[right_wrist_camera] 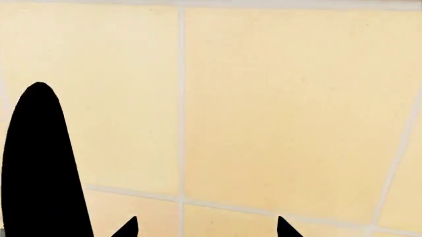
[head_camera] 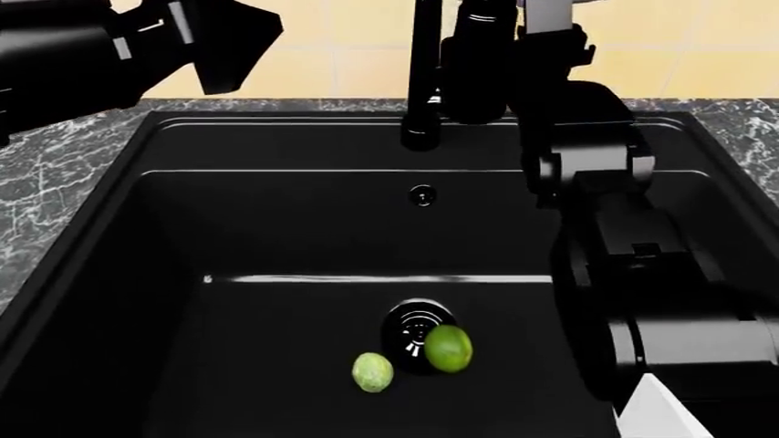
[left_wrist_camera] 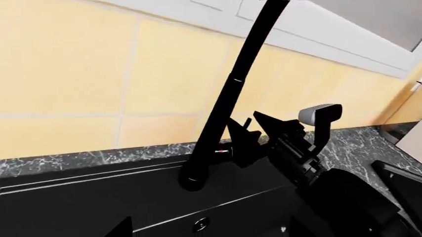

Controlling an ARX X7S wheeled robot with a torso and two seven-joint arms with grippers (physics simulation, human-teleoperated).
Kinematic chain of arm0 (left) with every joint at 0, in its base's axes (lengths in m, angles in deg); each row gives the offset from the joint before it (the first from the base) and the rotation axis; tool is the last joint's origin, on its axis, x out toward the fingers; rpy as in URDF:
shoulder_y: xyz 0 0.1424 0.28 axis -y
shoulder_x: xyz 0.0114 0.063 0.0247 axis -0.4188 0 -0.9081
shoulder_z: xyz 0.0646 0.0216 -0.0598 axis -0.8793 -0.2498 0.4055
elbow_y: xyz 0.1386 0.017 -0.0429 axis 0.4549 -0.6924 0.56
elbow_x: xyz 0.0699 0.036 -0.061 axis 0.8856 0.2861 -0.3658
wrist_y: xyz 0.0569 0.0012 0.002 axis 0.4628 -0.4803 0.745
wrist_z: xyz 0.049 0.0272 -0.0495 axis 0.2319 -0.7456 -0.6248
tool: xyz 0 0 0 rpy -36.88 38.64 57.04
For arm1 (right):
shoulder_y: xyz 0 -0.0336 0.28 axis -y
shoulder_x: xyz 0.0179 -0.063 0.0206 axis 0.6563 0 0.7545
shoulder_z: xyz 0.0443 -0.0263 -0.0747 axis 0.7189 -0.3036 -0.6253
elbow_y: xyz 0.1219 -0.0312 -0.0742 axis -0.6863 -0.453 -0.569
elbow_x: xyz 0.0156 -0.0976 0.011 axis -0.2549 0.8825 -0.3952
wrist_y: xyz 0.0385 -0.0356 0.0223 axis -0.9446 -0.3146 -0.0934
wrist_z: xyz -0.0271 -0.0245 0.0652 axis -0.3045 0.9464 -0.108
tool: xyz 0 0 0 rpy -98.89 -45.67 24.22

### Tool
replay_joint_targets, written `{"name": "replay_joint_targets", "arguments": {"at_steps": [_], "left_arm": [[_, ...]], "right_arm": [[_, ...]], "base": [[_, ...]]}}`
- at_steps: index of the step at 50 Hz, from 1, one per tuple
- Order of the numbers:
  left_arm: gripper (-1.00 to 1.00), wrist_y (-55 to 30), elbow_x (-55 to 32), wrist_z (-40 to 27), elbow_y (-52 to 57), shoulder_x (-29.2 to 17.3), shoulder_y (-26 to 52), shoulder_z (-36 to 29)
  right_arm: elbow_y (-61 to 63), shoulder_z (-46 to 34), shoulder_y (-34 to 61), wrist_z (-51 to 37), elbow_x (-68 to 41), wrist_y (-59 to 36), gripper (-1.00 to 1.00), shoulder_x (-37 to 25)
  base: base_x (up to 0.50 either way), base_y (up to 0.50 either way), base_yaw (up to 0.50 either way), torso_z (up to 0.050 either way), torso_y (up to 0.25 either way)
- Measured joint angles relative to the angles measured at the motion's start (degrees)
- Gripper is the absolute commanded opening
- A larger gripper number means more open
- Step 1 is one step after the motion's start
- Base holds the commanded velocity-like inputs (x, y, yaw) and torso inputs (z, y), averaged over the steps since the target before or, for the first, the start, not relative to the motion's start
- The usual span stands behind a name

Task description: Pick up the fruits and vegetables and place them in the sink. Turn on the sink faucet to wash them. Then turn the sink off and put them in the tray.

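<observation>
Right fingers (right_wrist_camera: 125, 228) spread apart, holding nothing, up by faucet (head_camera: 422, 73); left gripper (head_camera: 237, 41) state unclear, likely empty. Lime (head_camera: 448, 348) and sprout (head_camera: 372, 372) lie in sink (head_camera: 244, 237) by drain. Step: turning water on. Next: find handle, nudge it

Two green balls are counted: one lime (head_camera: 448, 348) and one paler sprout (head_camera: 372, 372). One sink (head_camera: 244, 228) and one faucet (head_camera: 422, 82) are seen.

The matte black sink (head_camera: 244, 228) holds both fruits by its round drain. The bright green lime (head_camera: 448, 348) touches the drain's edge; the paler sprout-like ball (head_camera: 372, 372) lies just beside the lime. The black faucet (head_camera: 421, 73) stands upright behind the sink.
</observation>
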Motion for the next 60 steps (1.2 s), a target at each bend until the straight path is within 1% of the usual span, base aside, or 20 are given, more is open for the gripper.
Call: {"name": "replay_joint_targets", "arguments": {"at_steps": [7,29,44,60], "left_arm": [[1.0,-0.1,0.2,0.0,-0.2,0.0,0.3,-0.1],[1.0,0.2,1.0,0.5,-0.9,0.5,0.3,-0.5],[1.0,0.4,1.8,1.2,-1.3,1.2,0.4,-0.8],[1.0,0.5,2.4,1.6,-1.4,1.6,0.8,-0.9]], "right_arm": [[0.0,-0.3,0.1,-0.3,0.1,-0.3,1.0,-0.1],[0.0,-0.3,0.1,-6.5,-0.5,-1.0,1.0,-2.7],[0.0,0.3,1.6,-5.2,-3.7,-1.4,1.0,-4.4],[0.0,0.9,4.7,-4.5,-2.3,-1.4,1.0,-6.6]], "base": [[0.0,0.0,0.0,0.0,-0.129],[0.0,0.0,0.0,0.0,0.0],[0.0,0.0,0.0,0.0,0.0],[0.0,0.0,0.0,0.0,0.0]]}}
